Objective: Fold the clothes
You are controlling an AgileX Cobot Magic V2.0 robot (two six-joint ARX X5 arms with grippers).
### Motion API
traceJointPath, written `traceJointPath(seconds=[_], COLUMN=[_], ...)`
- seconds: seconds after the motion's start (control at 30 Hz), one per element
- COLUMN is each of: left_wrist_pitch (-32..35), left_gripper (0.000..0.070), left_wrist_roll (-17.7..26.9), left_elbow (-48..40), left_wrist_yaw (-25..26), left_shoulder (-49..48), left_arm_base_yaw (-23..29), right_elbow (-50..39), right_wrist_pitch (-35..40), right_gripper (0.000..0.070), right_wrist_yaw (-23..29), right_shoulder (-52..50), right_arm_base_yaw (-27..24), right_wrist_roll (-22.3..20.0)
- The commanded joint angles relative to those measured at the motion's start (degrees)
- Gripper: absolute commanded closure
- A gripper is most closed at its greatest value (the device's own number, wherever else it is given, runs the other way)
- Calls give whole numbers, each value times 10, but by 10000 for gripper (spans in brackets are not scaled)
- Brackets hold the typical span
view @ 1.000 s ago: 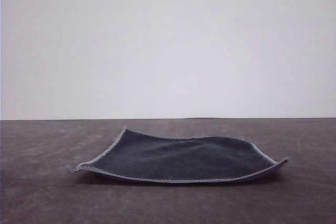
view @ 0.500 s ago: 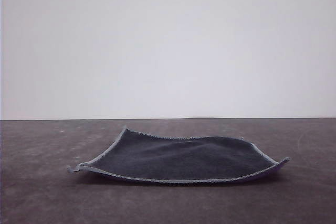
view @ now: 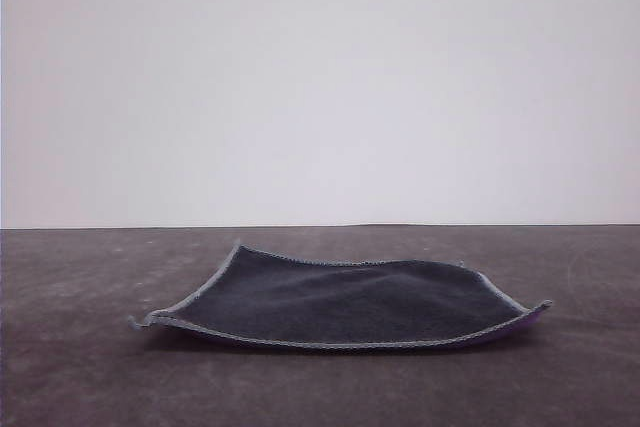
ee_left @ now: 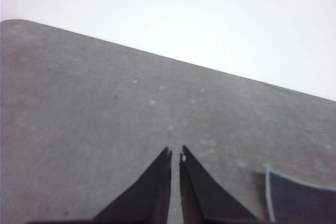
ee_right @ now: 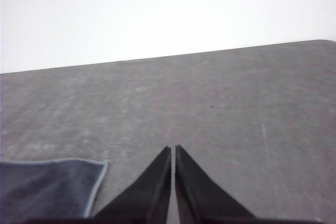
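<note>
You have the cloth [view: 340,302] lying unfolded on the counter [view: 80,377]; your left gripper [ee_left: 175,153] and right gripper [ee_right: 173,149] are both narrowed to a slit, holding nothing.

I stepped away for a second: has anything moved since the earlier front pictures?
Nothing visibly changed. The cloth lies spread on the table as before, corners slightly curled. Both tools, left and right, are shut over bare table.

Lab-type robot test setup: plain dark grey table [view: 90,377] w/ bare white backdrop wall [view: 320,77] behind, no household furnishings; one cloth [view: 340,302] as test item.
</note>
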Motion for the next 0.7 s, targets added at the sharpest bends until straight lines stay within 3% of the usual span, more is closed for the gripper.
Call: traceJointPath(seconds=[0.0,0.33,0.67], left_wrist_pitch=[0,-12,5], left_gripper=[678,677,677], left_wrist_roll=[-6,0,2], left_elbow=[43,206,217], left_wrist_yaw=[20,179,294], left_shoulder=[62,357,531], left_arm_base_yaw=[-1,-2,-37], right_elbow=[37,216,238], right_wrist_pitch=[1,-16,-5], right_gripper=[689,689,689], right_wrist_yaw=[-17,-212,-248], right_shoulder=[63,362,511], right_arm_base_yaw=[2,4,33], right_wrist_roll=[9,5,9])
